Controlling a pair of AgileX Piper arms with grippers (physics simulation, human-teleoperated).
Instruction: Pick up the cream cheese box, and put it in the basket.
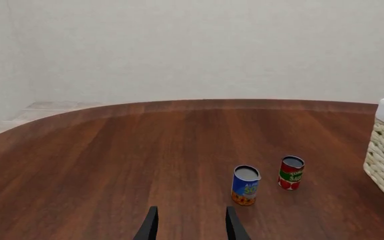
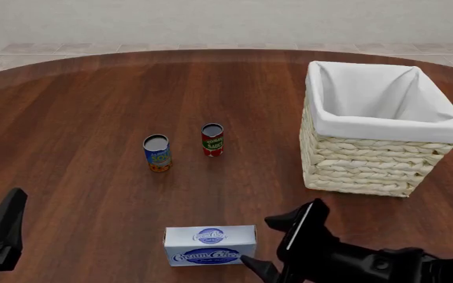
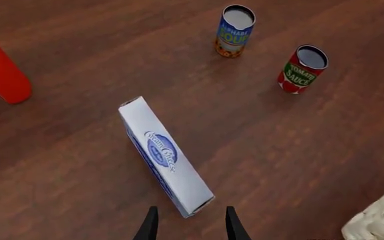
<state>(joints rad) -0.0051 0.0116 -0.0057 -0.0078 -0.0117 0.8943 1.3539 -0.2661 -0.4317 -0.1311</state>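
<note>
The right gripper (image 2: pixel 270 247) sits at the lower right of the front view, jaws spread apart and holding nothing, just right of the cream cheese box (image 2: pixel 210 245), which lies flat on the table (image 2: pixel 77 118) at bottom centre. In the right wrist view the box (image 3: pixel 166 156) has one end near the gap between the two open fingertips (image 3: pixel 150 225), apparently not touching them. The left gripper (image 2: pixel 2 233) is at the lower left edge of the front view, well apart from the box; the left wrist view shows its fingers (image 1: pixel 149 226) parted with nothing between them. A blue soup can (image 2: pixel 157 152) and a red tomato sauce can (image 2: pixel 212 140) stand upright near the frame's middle, beyond the box. The basket (image 2: pixel 368 162) stands at the right, white lining folded over its rim. A red cylindrical object (image 3: pixel 0 70), only partly visible, appears at the left edge of the right wrist view.
</note>
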